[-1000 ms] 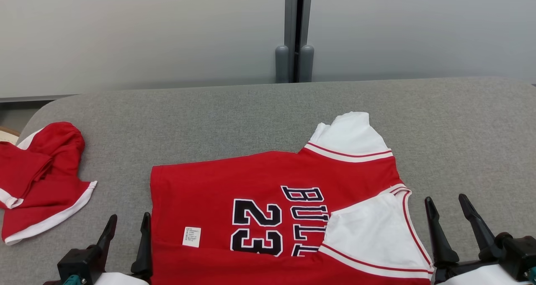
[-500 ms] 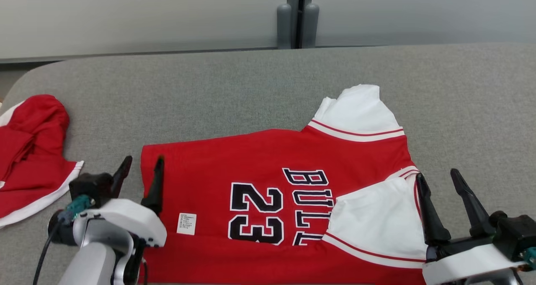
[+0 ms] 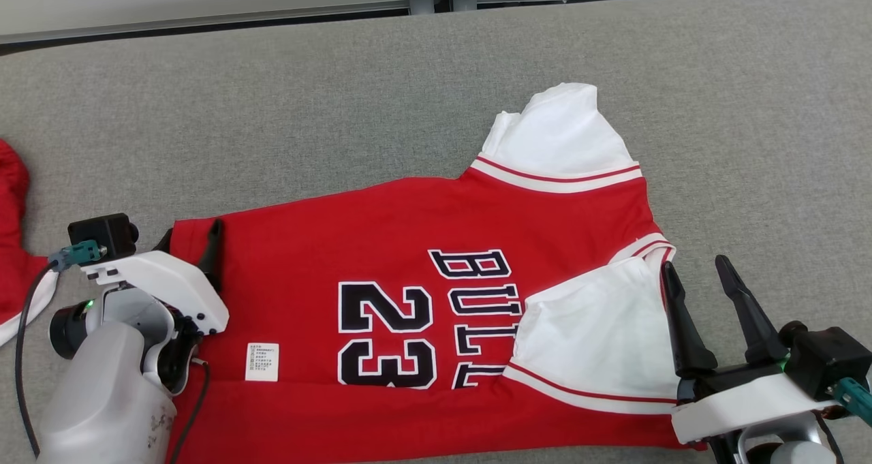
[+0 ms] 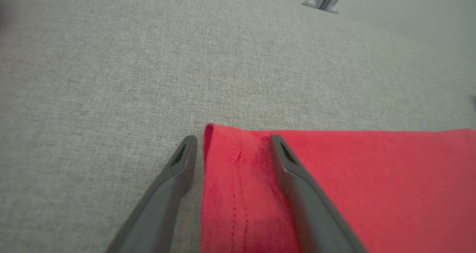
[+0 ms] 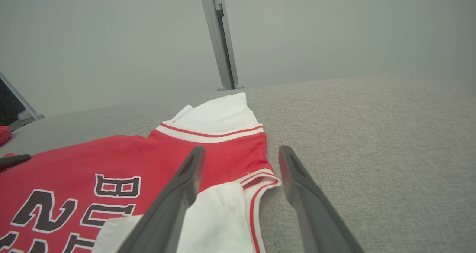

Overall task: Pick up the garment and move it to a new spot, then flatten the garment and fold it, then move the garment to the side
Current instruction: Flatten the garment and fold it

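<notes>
A red jersey (image 3: 381,232) with white sleeves and black "BULLS 23" lettering lies on the grey cushion (image 3: 272,110) with its near side and near sleeve folded over the front. My left gripper (image 3: 191,242) is open at the jersey's far left hem corner. In the left wrist view that hem corner (image 4: 238,178) lies between the two fingers of the left gripper (image 4: 231,139), one finger on the cushion and one over the red cloth. My right gripper (image 3: 695,265) is open beside the near white sleeve (image 3: 599,334). Seen from the right wrist, the right gripper (image 5: 241,149) points over the jersey's (image 5: 93,156) shoulder edge.
A second red garment with white trim (image 3: 10,259) lies at the cushion's left edge. Behind the cushion stands a grey wall with a metal post (image 5: 219,37). Bare cushion stretches to the right of the jersey (image 3: 763,144) and beyond it.
The camera has tilted down, shifting the whole picture. My left gripper has moved forward along the jersey's left edge to its far hem corner. My right gripper has edged forward by the near sleeve.
</notes>
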